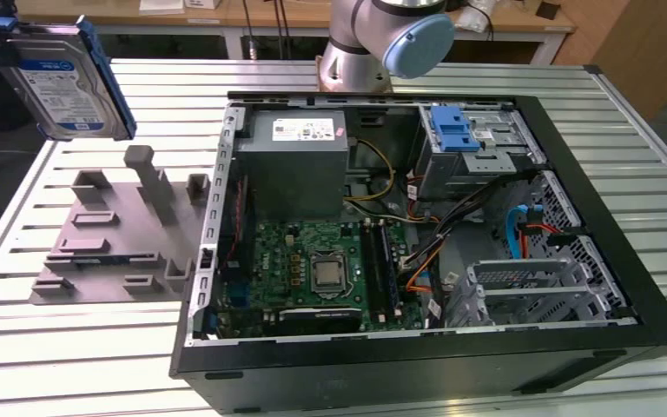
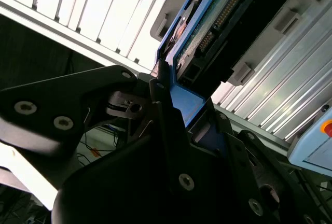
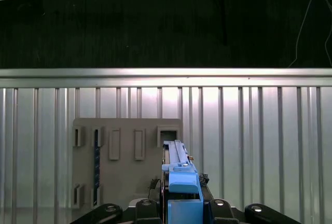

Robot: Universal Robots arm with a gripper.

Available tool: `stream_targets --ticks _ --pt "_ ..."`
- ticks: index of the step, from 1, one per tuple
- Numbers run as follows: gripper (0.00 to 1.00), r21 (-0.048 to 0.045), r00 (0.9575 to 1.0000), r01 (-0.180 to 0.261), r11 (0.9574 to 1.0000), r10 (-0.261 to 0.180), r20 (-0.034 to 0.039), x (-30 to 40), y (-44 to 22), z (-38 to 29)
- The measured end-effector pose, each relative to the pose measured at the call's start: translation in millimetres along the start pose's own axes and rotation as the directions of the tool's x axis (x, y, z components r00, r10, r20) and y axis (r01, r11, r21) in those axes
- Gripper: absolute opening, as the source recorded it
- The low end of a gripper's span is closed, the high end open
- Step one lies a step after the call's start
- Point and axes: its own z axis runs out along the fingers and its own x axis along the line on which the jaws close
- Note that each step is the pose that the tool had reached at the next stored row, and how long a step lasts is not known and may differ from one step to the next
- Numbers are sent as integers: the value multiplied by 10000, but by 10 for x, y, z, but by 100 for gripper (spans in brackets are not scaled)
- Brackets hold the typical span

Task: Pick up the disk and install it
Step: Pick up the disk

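1. End effector (image 2: 185, 107) — closed on the disk (image 1: 62, 76); its black fingers (image 2: 163, 105) clamp the blue frame at one narrow end.
2. The disk hangs in the air, clear of the tabletop (image 1: 79, 365), over the far corner at the exterior view's left. It stands roughly upright, with its white-and-blue label facing the exterior camera.
3. Grey fixture (image 1: 114, 234) — a flat block with posts and slots. It lies on the tabletop near the edge at the exterior view's left, below the disk and just beside the computer case (image 1: 426, 369).
4. The computer case lies open in the middle of the tabletop, its inside facing up.
5. Inside the case, the power supply (image 1: 299, 165) sits in the far corner nearest the fixture. The drive cage (image 1: 467, 139), with its blue latch, sits in the other far corner, and the motherboard (image 1: 322, 265) lies toward the near wall.
6. The arm base (image 1: 368, 43) stands at the tabletop's far edge, behind the case.
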Motion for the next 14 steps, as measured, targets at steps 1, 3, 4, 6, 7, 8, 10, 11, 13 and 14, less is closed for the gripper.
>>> stream_targets --ticks 1,3,4,6,7,8,10,11,13,14 --pt "36 0 10000 0 10000 0 0 0 0 -1" --pt "36 1 10000 0 10000 0 1 0 1 -4" --pt "36 1 10000 -1 10000 1 1 0 1 -6" --pt "36 -1 10000 0 10000 0 0 0 0 -13" --pt "36 0 10000 0 10000 0 0 0 0 -16" --pt "36 0 10000 0 10000 0 1 -1 1 -20" --pt "36 0 10000 0 10000 0 1 -1 1 -27" --pt "36 0 10000 0 10000 0 0 -1 1 -31" --pt "36 0 10000 0 10000 0 1 -1 1 -38" --pt "36 0 10000 0 10000 0 1 -1 1 -41"
